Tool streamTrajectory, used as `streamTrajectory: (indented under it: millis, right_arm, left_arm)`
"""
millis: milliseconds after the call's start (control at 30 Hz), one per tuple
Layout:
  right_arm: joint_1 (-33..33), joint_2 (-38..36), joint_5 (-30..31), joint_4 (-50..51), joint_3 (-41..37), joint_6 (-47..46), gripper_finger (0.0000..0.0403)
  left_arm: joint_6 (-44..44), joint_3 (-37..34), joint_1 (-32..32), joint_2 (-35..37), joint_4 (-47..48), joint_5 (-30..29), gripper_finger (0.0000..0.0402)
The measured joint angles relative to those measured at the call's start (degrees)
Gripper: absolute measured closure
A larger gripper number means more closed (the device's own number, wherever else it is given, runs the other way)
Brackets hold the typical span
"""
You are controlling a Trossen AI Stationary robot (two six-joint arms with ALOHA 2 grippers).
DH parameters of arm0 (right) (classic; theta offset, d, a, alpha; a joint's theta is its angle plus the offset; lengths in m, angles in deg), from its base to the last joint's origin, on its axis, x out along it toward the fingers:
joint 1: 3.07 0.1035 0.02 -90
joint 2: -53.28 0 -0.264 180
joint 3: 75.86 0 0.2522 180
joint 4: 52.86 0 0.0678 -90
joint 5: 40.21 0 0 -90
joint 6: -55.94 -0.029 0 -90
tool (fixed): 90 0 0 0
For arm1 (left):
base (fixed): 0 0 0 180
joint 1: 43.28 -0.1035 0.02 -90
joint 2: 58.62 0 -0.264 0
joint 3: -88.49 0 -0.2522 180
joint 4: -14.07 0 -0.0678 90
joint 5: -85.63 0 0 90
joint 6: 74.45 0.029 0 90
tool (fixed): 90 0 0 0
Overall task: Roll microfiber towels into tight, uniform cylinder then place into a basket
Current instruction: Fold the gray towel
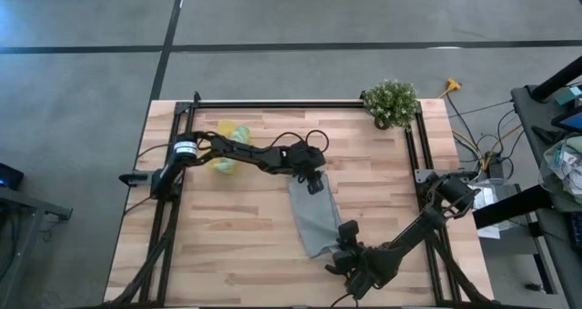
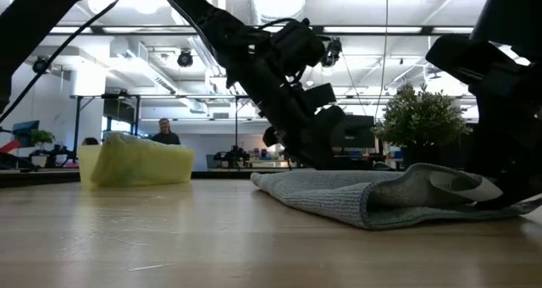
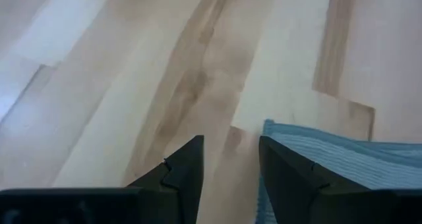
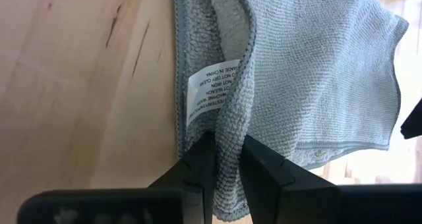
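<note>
Here the right end effector [image 4: 222,159] pinches the grey-blue towel's [image 1: 314,220] folded near edge, mid-desk toward the front; the left end effector [image 3: 229,161], jaws apart and empty, stands at its far edge. Roll evenly, keeping tension.

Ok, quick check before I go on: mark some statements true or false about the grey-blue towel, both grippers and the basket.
1. The right gripper pinches the grey-blue towel by its edge. True.
2. The grey-blue towel lies inside the basket. False: it lies on the table, apart from the basket.
3. The left gripper has its fingers open with nothing between them. True.
4. The towel's white tag is hidden. False: it shows near the right gripper.
5. The potted plant stands mid-table. False: it stands at a far corner.
</note>
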Motion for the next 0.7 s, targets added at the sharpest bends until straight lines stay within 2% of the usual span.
streamTrajectory:
  millis: [100,167,333,400,567,700]
  right_arm:
    - [0.00,0.00,0.00,-0.02,-0.08,0.00,0.0344]
    - [0.00,0.00,0.02,0.00,-0.14,0.00,0.0344]
    - [0.00,0.00,0.14,-0.02,-0.39,0.00,0.0344]
    - [-0.02,0.00,0.17,0.00,-0.43,0.00,0.0344]
    - [-0.02,0.00,0.17,0.00,-0.46,0.00,0.0344]
    - [-0.02,0.00,0.20,0.17,-0.49,0.00,0.0344]
  left_arm:
    - [0.20,-0.15,0.10,0.01,1.68,0.67,0.0272]
    - [0.23,-0.07,0.10,0.40,2.59,3.18,0.0272]
    - [0.32,0.31,0.42,1.72,-2.87,14.25,0.0272]
    - [0.17,-0.36,1.10,1.71,-3.55,16.90,0.0272]
    - [0.16,-1.57,1.81,-1.04,-2.82,16.38,0.0272]
    - [0.18,-1.27,1.76,-2.93,-4.43,10.37,0.0272]
